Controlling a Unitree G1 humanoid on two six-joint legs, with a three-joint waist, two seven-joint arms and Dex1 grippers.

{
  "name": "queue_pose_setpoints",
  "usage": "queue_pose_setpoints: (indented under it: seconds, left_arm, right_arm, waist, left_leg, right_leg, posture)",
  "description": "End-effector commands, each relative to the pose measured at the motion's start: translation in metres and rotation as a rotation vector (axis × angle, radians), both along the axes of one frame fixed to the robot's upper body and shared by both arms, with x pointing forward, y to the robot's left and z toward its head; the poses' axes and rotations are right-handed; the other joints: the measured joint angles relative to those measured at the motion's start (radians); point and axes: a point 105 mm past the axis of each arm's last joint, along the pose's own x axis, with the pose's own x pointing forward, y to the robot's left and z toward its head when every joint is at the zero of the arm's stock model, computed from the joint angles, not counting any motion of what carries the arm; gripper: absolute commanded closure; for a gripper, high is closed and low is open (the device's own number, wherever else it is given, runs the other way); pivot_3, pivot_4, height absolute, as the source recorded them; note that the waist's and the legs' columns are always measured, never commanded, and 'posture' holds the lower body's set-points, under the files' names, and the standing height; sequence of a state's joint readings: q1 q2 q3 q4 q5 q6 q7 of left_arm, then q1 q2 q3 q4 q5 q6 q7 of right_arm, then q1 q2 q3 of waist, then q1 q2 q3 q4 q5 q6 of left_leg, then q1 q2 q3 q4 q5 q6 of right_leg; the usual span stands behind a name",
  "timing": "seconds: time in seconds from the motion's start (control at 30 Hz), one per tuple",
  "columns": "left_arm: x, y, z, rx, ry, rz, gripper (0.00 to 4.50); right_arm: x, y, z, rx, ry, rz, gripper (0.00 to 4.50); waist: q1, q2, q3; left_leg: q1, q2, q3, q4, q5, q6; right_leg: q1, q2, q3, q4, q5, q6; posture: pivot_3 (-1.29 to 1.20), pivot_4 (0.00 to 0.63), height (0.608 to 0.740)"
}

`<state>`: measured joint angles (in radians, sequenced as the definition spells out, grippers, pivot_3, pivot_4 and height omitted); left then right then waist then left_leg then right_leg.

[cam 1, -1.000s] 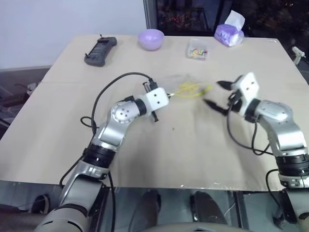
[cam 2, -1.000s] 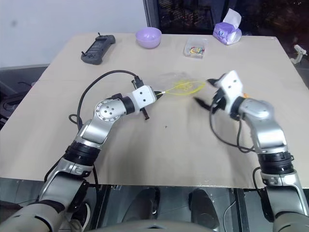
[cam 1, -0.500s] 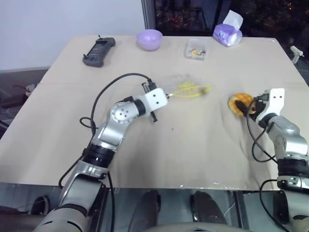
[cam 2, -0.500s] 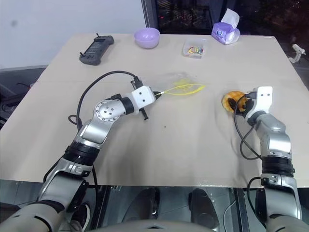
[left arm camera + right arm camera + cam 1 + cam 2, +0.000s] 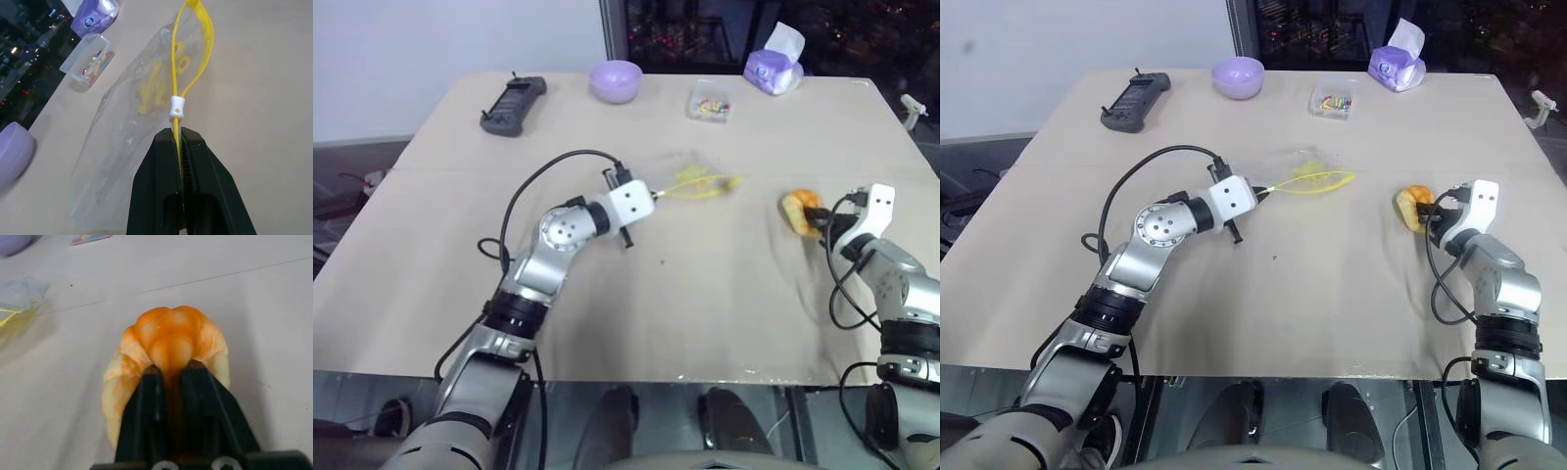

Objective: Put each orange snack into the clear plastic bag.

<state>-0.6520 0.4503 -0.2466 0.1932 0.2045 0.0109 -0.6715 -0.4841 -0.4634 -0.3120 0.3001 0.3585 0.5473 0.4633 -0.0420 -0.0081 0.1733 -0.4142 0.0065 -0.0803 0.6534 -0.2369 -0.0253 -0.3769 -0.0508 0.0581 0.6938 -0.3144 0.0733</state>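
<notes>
Bag (image 5: pixel 132 147) lies flat, zip strip (image 5: pixel 193 54) pointing toward snack (image 5: pixel 800 211).

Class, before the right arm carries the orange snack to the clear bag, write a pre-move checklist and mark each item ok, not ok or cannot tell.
1. Right gripper fingers pinched into the orange snack: ok.
2. Left gripper clamped on the clear plastic bag at its yellow zip strip: ok.
3. Bag mouth gaping enough for the snack: not ok, only a narrow loop.
4. Table between snack and bag free of obstacles: ok.
5. Snack lifted off the table: cannot tell.
</notes>
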Motion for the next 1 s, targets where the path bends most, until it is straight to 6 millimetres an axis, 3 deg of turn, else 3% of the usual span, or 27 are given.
queue_pose_setpoints:
  seconds: [0.03, 0.17, 0.3, 0.5, 0.67, 1.0]
  left_arm:
    - [-0.002, -0.005, 0.011, -0.013, -0.05, -0.018, 4.5]
    - [-0.003, -0.008, 0.013, -0.021, -0.054, -0.024, 4.5]
    - [-0.006, -0.011, 0.012, -0.022, -0.056, -0.038, 4.5]
    - [-0.016, -0.022, 0.008, -0.025, -0.049, -0.093, 4.5]
    - [-0.022, -0.026, 0.007, -0.012, -0.055, -0.128, 4.5]
    - [-0.031, -0.037, 0.002, 0.022, -0.072, -0.218, 4.5]
  right_arm:
    - [-0.008, 0.028, -0.004, 0.018, 0.006, 0.16, 4.49]
    - [-0.026, 0.081, 0.036, 0.048, -0.156, 0.451, 4.49]
    - [-0.035, 0.116, 0.041, -0.014, -0.157, 0.595, 4.49]
    - [-0.021, 0.13, 0.051, -0.02, -0.167, 0.588, 4.49]
    - [-0.011, 0.13, 0.056, -0.02, -0.171, 0.579, 4.49]
    - [-0.002, 0.13, 0.048, -0.083, -0.111, 0.578, 4.49]
  waist:
    - [-0.001, 0.0, 0.0]
    - [-0.007, 0.001, 0.0]
    - [-0.002, 0.002, 0.001]
    - [0.002, 0.001, 0.001]
    - [0.002, 0.001, 0.001]
    - [-0.001, 0.001, 0.001]
  left_leg:
    - [0.0, 0.0, 0.0, 0.0, 0.0, 0.0]
    - [0.0, 0.0, 0.001, 0.0, 0.0, 0.0]
    - [-0.001, 0.0, 0.0, 0.0, 0.0, 0.0]
    - [-0.001, 0.0, -0.001, 0.0, 0.0, 0.0]
    - [-0.001, 0.0, -0.001, 0.0, 0.0, 0.0]
    - [-0.001, 0.0, -0.001, 0.0, 0.0, 0.0]
  right_leg:
    - [0.0, 0.0, 0.0, 0.0, 0.0, 0.0]
    - [-0.001, 0.0, 0.001, 0.0, 0.0, 0.0]
    - [-0.001, 0.0, 0.0, 0.0, 0.0, 0.0]
    - [-0.001, 0.0, 0.0, 0.0, 0.0, 0.0]
    - [-0.001, 0.0, 0.0, 0.0, 0.0, 0.0]
    - [-0.001, 0.0, 0.0, 0.0, 0.0, 0.0]
  posture:
    - [0.0, 0.15, 0.74]
    - [0.0, 0.15, 0.74]
    - [0.0, 0.15, 0.74]
    - [0.0, 0.15, 0.74]
    - [0.0, 0.15, 0.74]
    - [0.0, 0.15, 0.74]
